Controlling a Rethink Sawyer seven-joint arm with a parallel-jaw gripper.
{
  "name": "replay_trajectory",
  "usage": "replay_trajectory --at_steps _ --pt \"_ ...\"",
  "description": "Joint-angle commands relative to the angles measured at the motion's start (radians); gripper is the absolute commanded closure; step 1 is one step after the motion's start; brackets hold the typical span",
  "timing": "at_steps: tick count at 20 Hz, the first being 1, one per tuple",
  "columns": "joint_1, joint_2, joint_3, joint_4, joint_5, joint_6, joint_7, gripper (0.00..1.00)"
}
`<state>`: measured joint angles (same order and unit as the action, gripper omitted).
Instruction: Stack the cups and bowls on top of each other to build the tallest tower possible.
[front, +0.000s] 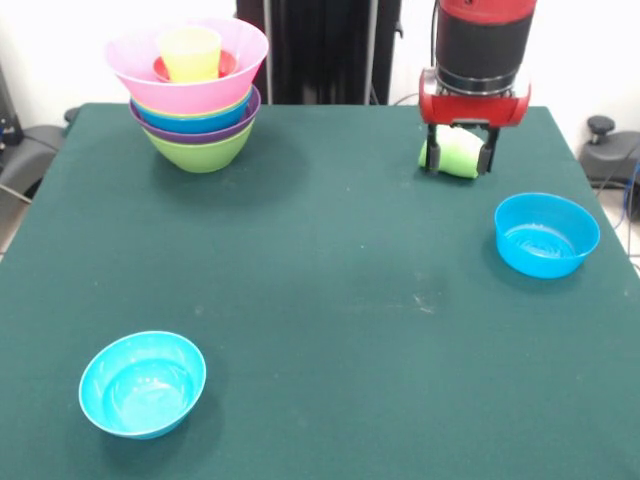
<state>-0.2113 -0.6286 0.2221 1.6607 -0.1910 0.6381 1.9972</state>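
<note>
The tower (195, 100) stands at the far left: a lime green bowl at its base, then purple, blue and green rims, with a huge pink bowl (130, 62) on top. Inside the pink bowl sits a small red bowl (227, 63) holding the upright yellow-orange cup (190, 52). The light green cup (460, 152) lies on its side at the far right. My gripper (460, 162) is open, with one finger (433, 152) seen in front of the cup and the other at its right end. I cannot tell whether they touch it.
A blue bowl (546, 234) stands upright at the right, a little nearer the camera than the gripper. A small cyan bowl (142, 383) stands upright at the near left. The green cloth table (330, 300) ends close behind the tower and the gripper.
</note>
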Motion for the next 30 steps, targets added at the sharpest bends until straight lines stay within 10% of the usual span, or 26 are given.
replay_trajectory --at_steps 1,30 --pt "0.054 0.101 -0.047 -0.072 0.01 -0.077 0.186 0.0" --pt "0.139 0.059 -0.114 -0.058 0.108 -0.071 0.174 0.0"
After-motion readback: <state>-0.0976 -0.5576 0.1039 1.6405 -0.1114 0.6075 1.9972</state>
